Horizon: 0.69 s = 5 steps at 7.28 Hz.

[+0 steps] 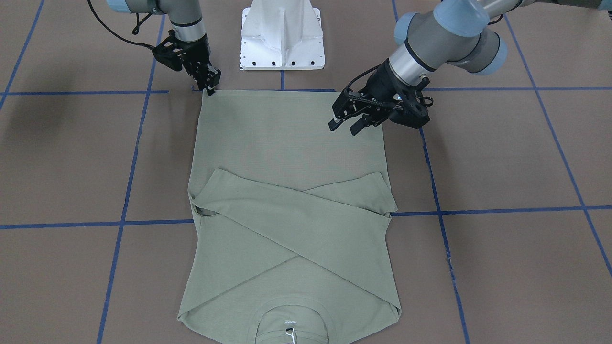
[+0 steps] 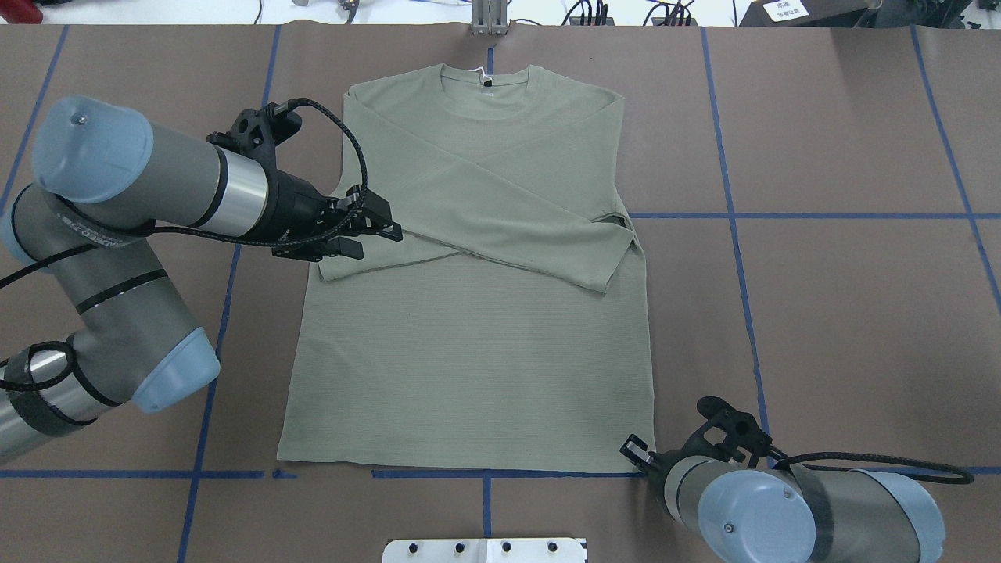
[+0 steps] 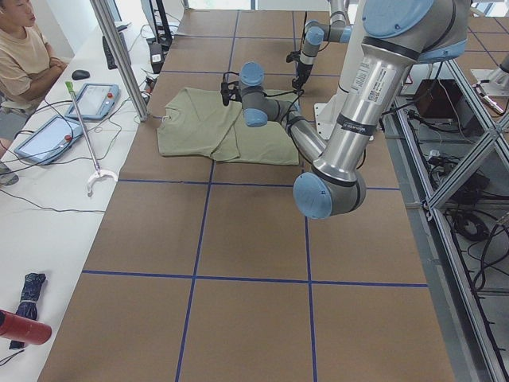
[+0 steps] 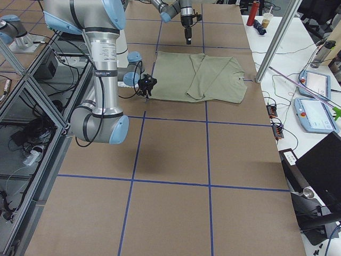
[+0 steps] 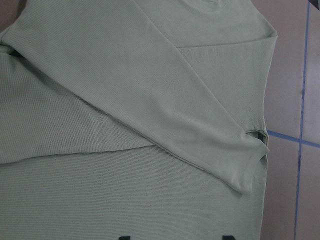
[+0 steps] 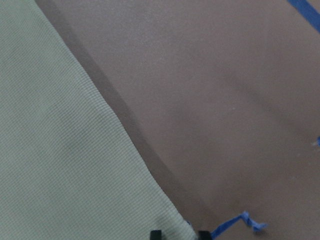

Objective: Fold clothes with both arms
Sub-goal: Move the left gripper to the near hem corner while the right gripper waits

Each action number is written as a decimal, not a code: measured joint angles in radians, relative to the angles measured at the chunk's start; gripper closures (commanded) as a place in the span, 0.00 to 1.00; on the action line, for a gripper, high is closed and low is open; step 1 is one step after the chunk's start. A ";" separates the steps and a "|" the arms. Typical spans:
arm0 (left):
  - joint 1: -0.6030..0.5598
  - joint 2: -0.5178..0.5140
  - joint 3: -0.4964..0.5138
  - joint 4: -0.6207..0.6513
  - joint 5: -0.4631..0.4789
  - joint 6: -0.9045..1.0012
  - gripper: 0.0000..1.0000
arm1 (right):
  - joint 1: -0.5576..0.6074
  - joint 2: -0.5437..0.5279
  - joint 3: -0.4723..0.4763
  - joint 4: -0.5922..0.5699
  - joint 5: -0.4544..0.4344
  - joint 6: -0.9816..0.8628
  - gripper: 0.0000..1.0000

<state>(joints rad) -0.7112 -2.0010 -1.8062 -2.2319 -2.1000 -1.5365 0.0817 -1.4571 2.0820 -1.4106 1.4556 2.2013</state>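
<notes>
Right gripper (image 6: 178, 233), tips slightly apart, straddles one hem corner of shirt (image 1: 287, 143); my left gripper (image 1: 345, 127) hangs wide-spread above it, short of opposite hem corner.

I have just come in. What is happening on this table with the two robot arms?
Two robot arms are folding a green shirt that lies flat on the table, its sleeves already crossed over the chest. The right gripper is down at one bottom corner of the shirt; it has not pinched the cloth yet. The left gripper hangs open above the shirt's other side, holding nothing.
</notes>
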 measured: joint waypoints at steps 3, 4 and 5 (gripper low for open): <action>-0.003 0.024 -0.019 0.000 0.004 -0.006 0.27 | 0.004 0.001 0.018 0.002 0.023 0.000 1.00; 0.008 0.099 -0.072 0.000 0.035 -0.021 0.27 | 0.005 -0.001 0.031 0.002 0.024 0.000 1.00; 0.043 0.216 -0.150 0.001 0.096 -0.054 0.27 | 0.006 -0.001 0.043 0.002 0.024 0.000 1.00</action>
<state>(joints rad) -0.6677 -1.7851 -1.9567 -2.2309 -2.0040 -1.5910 0.0876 -1.4583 2.1246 -1.4082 1.4800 2.2012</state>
